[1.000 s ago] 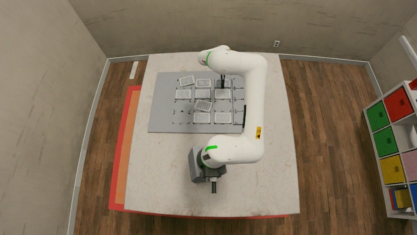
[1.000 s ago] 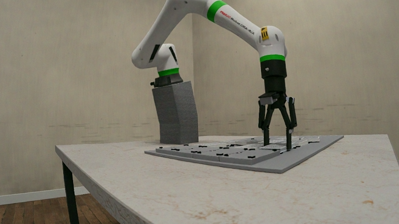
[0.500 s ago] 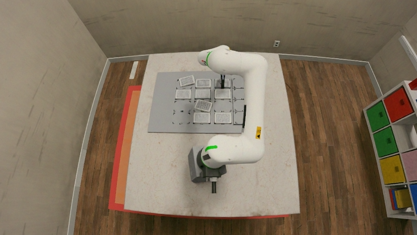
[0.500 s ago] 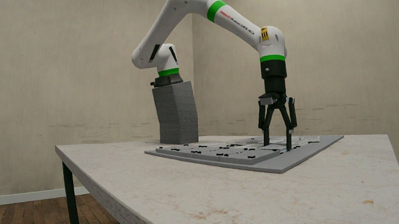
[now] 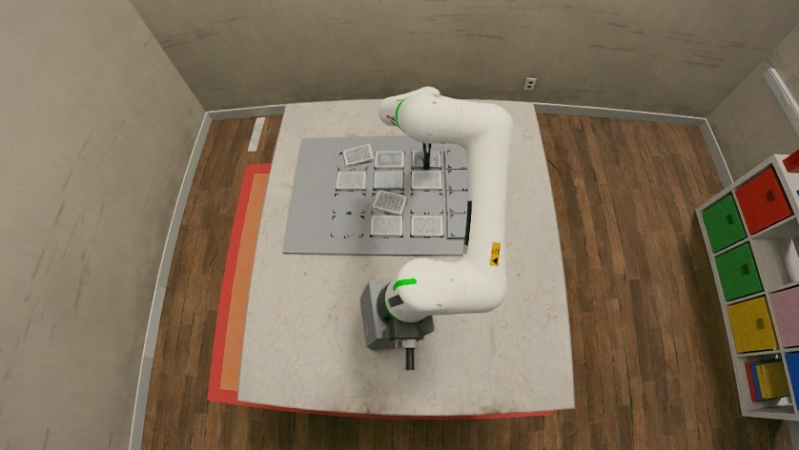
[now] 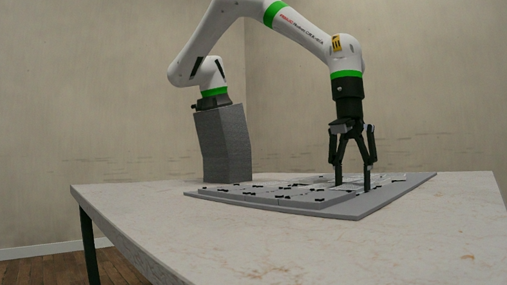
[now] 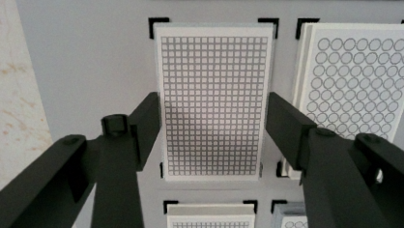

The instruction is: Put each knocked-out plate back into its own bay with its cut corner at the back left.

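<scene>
Plate [image 7: 213, 101] clamped between pincer [image 7: 213, 127] fingers.

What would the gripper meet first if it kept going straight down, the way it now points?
The gripper points straight down and is shut on the 384-well plate. Directly below is that plate's bay floor; going on would probably press the plate onto it. How much gap remains under the plate is unclear.
</scene>
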`<state>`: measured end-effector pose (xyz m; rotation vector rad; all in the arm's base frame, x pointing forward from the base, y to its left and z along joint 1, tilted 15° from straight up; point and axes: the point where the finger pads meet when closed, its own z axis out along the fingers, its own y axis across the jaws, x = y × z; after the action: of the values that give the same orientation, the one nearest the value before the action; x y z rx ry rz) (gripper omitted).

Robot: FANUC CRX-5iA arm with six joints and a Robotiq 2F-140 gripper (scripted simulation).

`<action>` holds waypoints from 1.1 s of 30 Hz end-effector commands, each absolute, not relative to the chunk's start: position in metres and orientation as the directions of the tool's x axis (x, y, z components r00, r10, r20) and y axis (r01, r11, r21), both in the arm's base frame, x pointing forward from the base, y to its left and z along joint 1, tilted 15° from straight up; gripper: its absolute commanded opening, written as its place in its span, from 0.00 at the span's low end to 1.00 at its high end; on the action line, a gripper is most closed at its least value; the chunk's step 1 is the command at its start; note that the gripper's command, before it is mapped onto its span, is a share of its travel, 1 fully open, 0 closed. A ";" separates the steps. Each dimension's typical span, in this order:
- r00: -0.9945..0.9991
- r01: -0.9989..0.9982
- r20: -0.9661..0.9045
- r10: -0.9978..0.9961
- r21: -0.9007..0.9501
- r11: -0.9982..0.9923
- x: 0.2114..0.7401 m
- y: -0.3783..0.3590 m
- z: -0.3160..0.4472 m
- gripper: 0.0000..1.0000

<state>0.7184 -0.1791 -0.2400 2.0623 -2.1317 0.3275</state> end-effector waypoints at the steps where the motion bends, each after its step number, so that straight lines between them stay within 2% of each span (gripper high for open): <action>1: -0.038 -0.998 0.263 -0.964 -0.049 0.026 0.720 -0.179 -0.239 0.10; 26: -0.038 -0.998 0.263 -0.964 -0.049 0.026 0.720 -0.179 -0.240 0.10; 27: -0.038 -0.998 0.263 -0.964 -0.049 0.026 0.720 -0.179 -0.240 0.70; 33: -0.038 -0.998 0.263 -0.964 -0.049 0.026 0.720 -0.179 -0.240 0.70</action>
<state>0.7184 -0.1796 -0.2415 2.0622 -2.1317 0.3273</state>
